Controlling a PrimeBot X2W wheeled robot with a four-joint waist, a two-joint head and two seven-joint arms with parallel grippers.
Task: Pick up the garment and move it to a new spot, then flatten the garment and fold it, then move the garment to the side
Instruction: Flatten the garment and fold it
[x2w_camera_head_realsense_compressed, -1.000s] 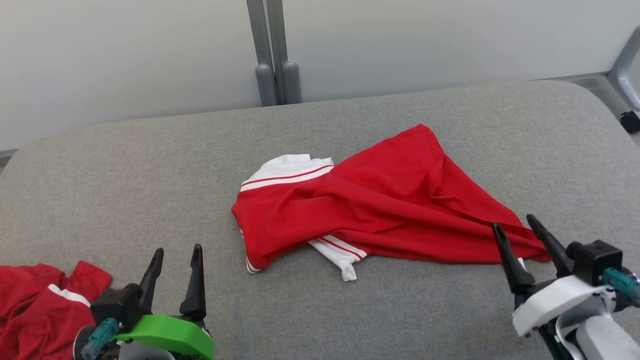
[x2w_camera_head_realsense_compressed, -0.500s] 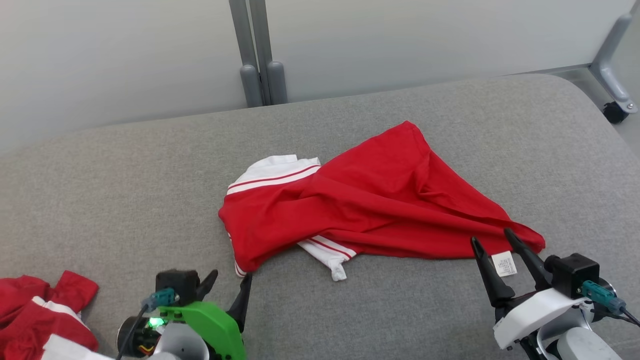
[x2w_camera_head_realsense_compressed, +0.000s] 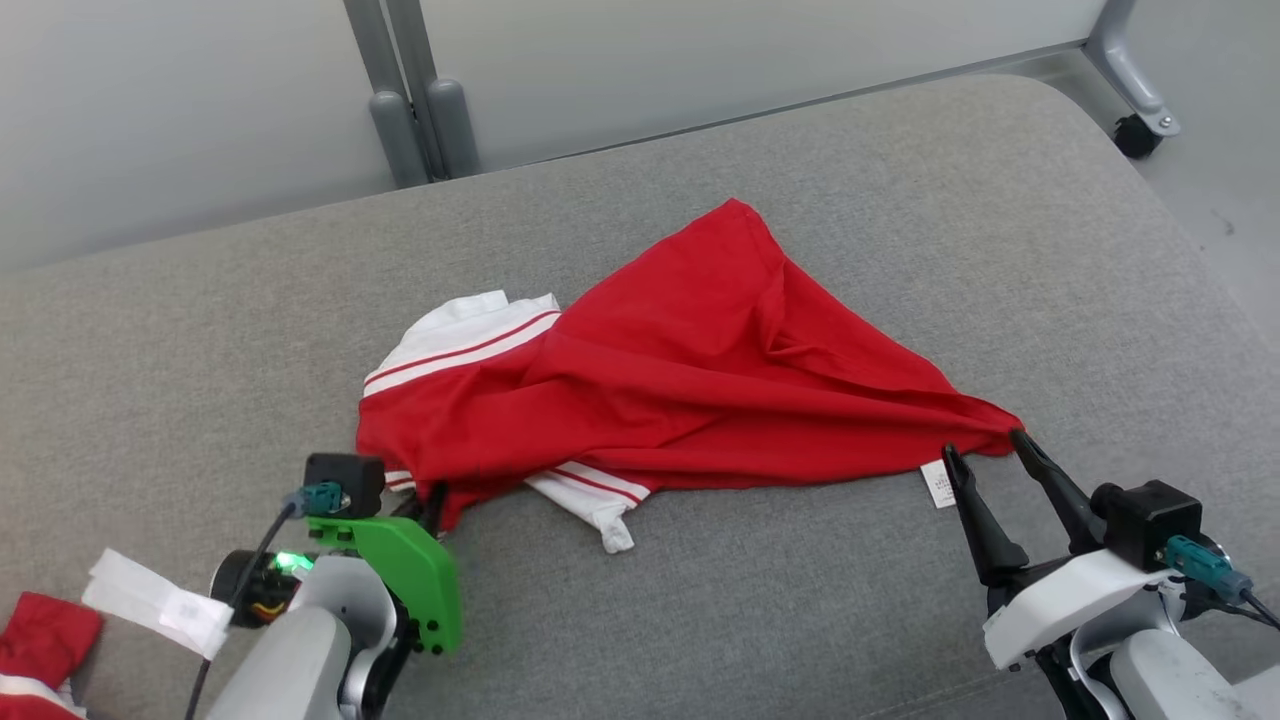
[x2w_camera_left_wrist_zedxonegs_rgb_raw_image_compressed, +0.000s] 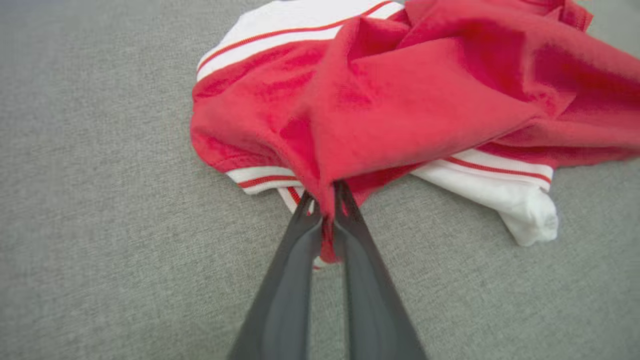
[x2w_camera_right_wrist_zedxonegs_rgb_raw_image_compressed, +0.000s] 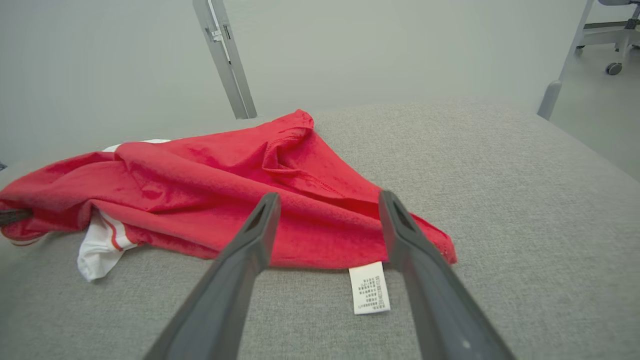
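The garment (x2w_camera_head_realsense_compressed: 700, 370) is a red shirt with white, red-striped trim, lying crumpled on the grey cushioned surface (x2w_camera_head_realsense_compressed: 200, 330). My left gripper (x2w_camera_head_realsense_compressed: 432, 497) is at its near left corner. In the left wrist view the gripper (x2w_camera_left_wrist_zedxonegs_rgb_raw_image_compressed: 325, 200) is shut, pinching a fold of the red garment (x2w_camera_left_wrist_zedxonegs_rgb_raw_image_compressed: 425, 100). My right gripper (x2w_camera_head_realsense_compressed: 983, 444) stands open at the garment's right tip, beside the white care label (x2w_camera_head_realsense_compressed: 937, 483). In the right wrist view the gripper (x2w_camera_right_wrist_zedxonegs_rgb_raw_image_compressed: 328, 196) straddles the edge of the garment (x2w_camera_right_wrist_zedxonegs_rgb_raw_image_compressed: 200, 190) and the label (x2w_camera_right_wrist_zedxonegs_rgb_raw_image_compressed: 370, 287) without touching.
Another red garment (x2w_camera_head_realsense_compressed: 40, 640) lies at the lower left corner. Grey posts (x2w_camera_head_realsense_compressed: 405, 110) stand behind the surface before a pale wall. A caster wheel (x2w_camera_head_realsense_compressed: 1135, 135) sits on the floor at the far right, past the surface's rounded edge.
The camera has shifted. My left gripper went forward to the garment's near left corner and shut on it. My right gripper stays open at the right tip.
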